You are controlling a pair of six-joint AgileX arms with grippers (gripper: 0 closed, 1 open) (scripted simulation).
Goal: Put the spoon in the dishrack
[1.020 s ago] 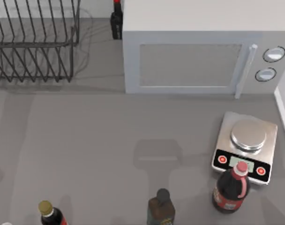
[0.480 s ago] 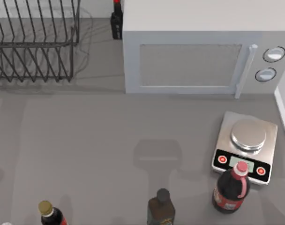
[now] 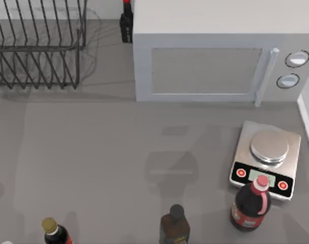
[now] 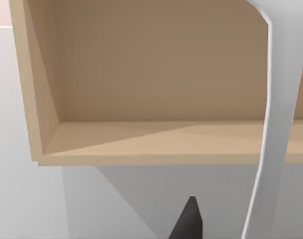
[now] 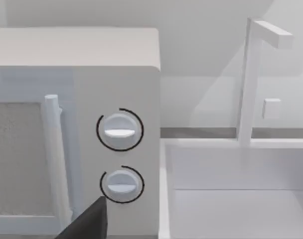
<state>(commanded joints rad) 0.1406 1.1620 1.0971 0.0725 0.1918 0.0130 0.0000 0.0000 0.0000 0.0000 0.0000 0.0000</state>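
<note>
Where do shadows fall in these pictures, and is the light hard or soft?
Top view: soft grey shadows lie on the table, one broad patch left of the scale, thin line shadows beside the dishrack. Left wrist view: a diagonal shade edge crosses the wooden shelf. Right wrist view: even light on the microwave, faint wall shading behind.

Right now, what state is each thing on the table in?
dishrack: upright, nothing visible in it.
microwave: door shut.
kitchen scale: pan bare.
cola bottle: upright, capped.
dark bottle: upright, capped.
gold-capped bottle: upright, capped.
wooden cabinet: open-fronted, bare.
</note>
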